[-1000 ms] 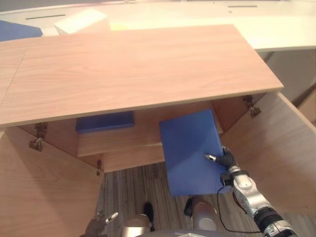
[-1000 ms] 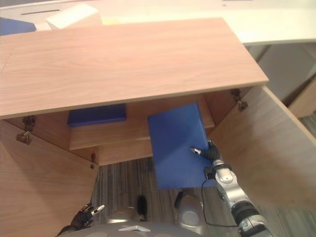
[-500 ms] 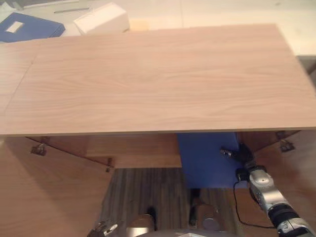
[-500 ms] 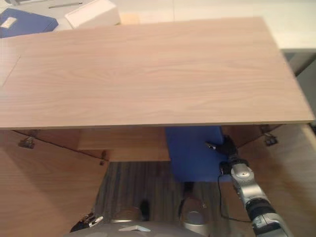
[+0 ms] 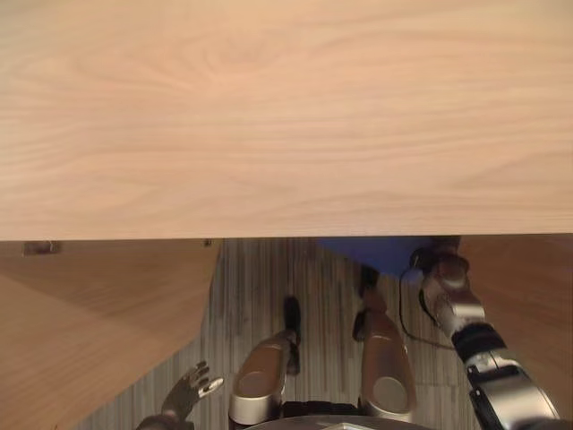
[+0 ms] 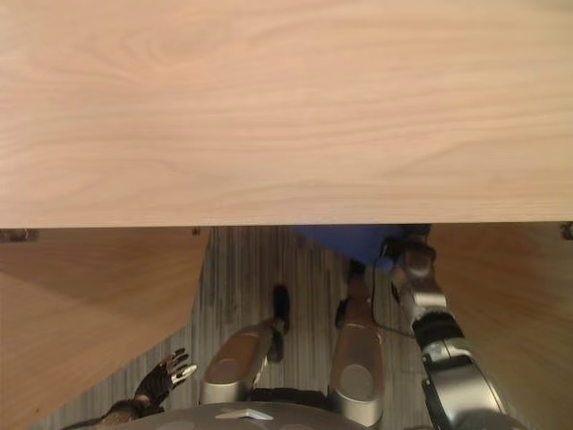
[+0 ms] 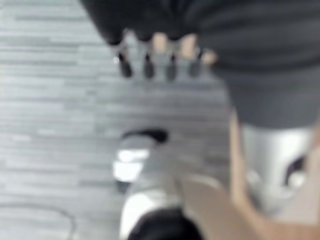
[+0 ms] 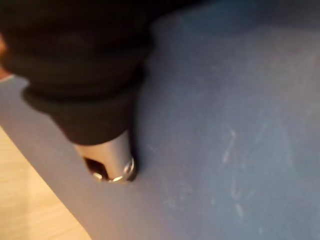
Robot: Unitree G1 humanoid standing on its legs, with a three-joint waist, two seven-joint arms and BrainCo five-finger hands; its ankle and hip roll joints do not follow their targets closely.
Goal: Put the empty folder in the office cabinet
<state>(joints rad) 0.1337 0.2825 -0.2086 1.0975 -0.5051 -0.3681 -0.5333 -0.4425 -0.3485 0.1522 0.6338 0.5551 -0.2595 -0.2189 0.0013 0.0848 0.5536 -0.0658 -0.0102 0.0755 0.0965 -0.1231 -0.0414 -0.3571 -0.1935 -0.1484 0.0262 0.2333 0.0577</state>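
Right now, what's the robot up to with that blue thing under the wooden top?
The robot's right hand is pressed against a blue folder, holding it just under the front edge of the office cabinet's wooden top, so most of the folder is hidden. The cabinet's doors stand open on either side. Its left hand hangs low near the floor, fingers relaxed, holding nothing.

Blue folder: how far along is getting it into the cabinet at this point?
Done: the cabinet doors stand open. In hand: the right hand grips the blue folder, thumb on its cover, and most of the folder is hidden under the cabinet top. Left: setting it on a shelf and letting go; the shelf is hidden. The left hand hangs open, low by the floor.
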